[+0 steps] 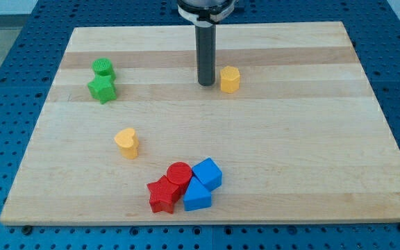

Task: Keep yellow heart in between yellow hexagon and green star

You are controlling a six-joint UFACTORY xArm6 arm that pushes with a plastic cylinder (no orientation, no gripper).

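Camera view: my tip [206, 83] rests on the tabletop [311, 139], just left of the yellow hexagon [230, 80], far side. No pincer is fitted, so its state cannot be told. The yellow heart [127, 142] lies left of centre, well apart. The green star [103, 89] touches a green cylinder [103, 68], far left. Near, clustered: red cylinder [179, 173], red star [162, 196], two blue blocks [207, 173] [196, 197].

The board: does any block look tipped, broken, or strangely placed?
Nothing stands out. All blocks sit flat on the board. Only the red and blue blocks crowd together at the view's bottom. My tip stands just left of the yellow hexagon.
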